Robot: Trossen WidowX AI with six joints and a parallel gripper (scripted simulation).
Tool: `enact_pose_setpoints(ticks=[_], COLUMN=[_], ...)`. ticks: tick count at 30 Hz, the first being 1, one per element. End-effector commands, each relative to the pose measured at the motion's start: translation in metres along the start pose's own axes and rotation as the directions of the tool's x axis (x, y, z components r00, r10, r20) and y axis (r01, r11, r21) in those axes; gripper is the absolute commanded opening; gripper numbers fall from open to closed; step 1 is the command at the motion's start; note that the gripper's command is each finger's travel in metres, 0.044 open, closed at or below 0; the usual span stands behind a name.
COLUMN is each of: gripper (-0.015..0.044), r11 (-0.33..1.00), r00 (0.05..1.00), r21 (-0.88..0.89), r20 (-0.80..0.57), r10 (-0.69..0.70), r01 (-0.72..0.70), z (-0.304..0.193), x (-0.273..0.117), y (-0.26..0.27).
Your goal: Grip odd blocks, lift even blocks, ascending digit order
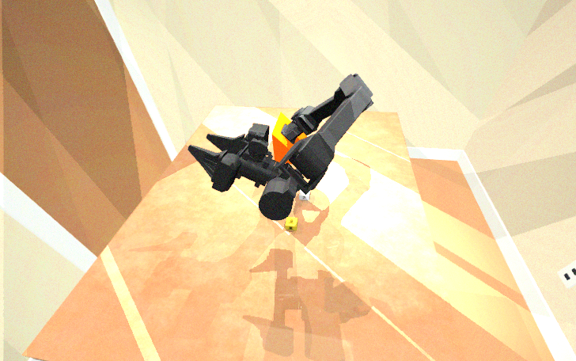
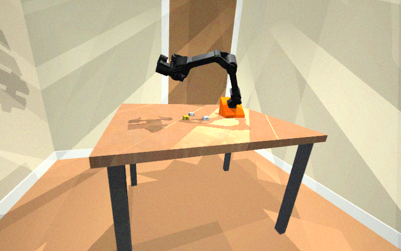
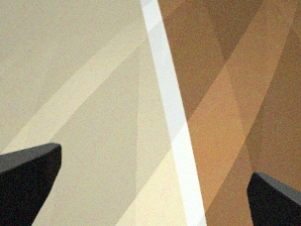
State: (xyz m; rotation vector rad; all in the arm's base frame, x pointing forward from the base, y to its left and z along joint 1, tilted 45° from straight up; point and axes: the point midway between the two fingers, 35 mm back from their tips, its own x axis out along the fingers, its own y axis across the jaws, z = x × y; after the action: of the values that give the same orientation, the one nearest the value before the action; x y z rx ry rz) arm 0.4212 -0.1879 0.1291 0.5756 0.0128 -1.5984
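Gripper [image 2: 162,66] held high above table [image 2: 207,141], fingers spread wide, nothing between them; wrist view shows only wall and doorway past fingertips. Three small blocks rest on table well below and apart from gripper: yellow block [image 2: 185,117], grey block [image 2: 191,114] just behind it, second grey block [image 2: 205,118] nearer orange base [image 2: 231,110]. Digits too small to read. Top view: yellow block [image 1: 291,223] visible, grey one [image 1: 304,195] partly under arm.
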Motion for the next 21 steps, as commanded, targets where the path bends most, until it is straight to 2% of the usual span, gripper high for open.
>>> enact_pose_setpoints(ticks=[1, 3, 6, 9, 11, 14, 17, 21], gripper=[0.04, 0.04, 0.04, 0.04, 0.04, 0.04, 0.04, 0.04], r11=[1.0, 0.985, 0.873, 0.699, 0.577, 0.418, 0.303, 0.222], r00=[1.0, 0.994, 0.939, 0.826, 0.722, 0.525, 0.293, 0.029], r21=[-0.019, -0.172, -0.487, -0.69, -0.741, -0.679, -0.473, -0.155], r20=[-0.012, -0.104, -0.309, -0.495, -0.602, -0.733, -0.823, -0.873], r10=[-0.005, -0.045, -0.153, -0.269, -0.342, -0.433, -0.486, -0.487], r01=[0.004, 0.026, -0.018, -0.185, -0.344, -0.604, -0.827, -0.963], z=[-0.001, -0.013, -0.037, -0.059, -0.07, -0.083, -0.089, -0.089], x=[0.001, 0.008, 0.016, 0.014, 0.008, -0.008, -0.031, -0.059], y=[-0.001, -0.012, -0.04, -0.07, -0.089, -0.116, -0.138, -0.153])
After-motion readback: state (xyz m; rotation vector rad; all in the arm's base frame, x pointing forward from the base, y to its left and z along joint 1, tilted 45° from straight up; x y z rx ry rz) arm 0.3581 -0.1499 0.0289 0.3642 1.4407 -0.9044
